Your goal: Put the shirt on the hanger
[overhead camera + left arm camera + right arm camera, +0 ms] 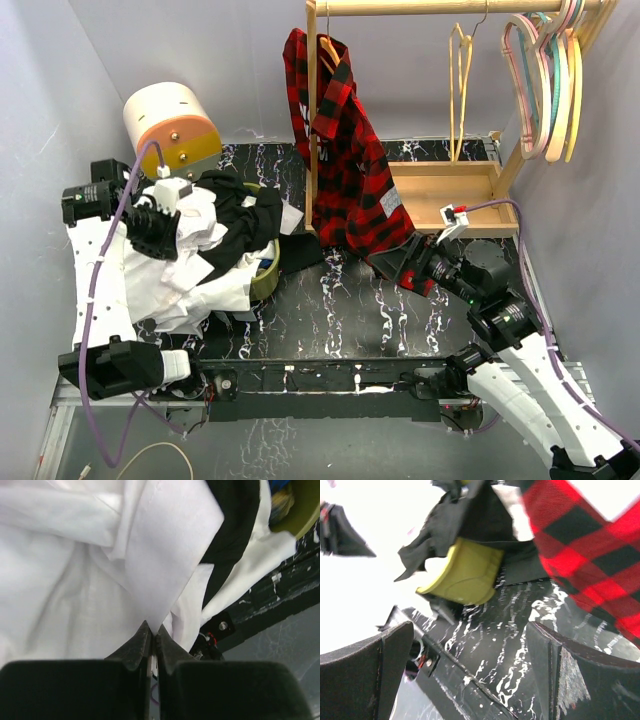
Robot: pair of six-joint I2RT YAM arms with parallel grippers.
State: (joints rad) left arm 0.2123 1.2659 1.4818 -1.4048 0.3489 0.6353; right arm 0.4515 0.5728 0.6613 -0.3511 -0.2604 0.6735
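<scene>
The white shirt (165,275) lies crumpled in a heap at the table's left, partly over a black garment (245,215). My left gripper (162,245) sits on top of the heap; in the left wrist view it (152,630) is shut on a fold of the shirt (75,580). The pale yellow hanger (460,90) hangs empty on the wooden rail at the back right. My right gripper (392,265) is open and empty, high over the table by the plaid shirt's hem; in the right wrist view it (470,655) faces the heap.
A red-and-black plaid shirt (350,160) hangs on the rack's left. Pastel hangers (545,80) bunch at the rail's right end. An olive basket (268,275) sits under the clothes. A cream and orange cylinder (170,125) stands back left. The wooden rack base (440,190) lies behind.
</scene>
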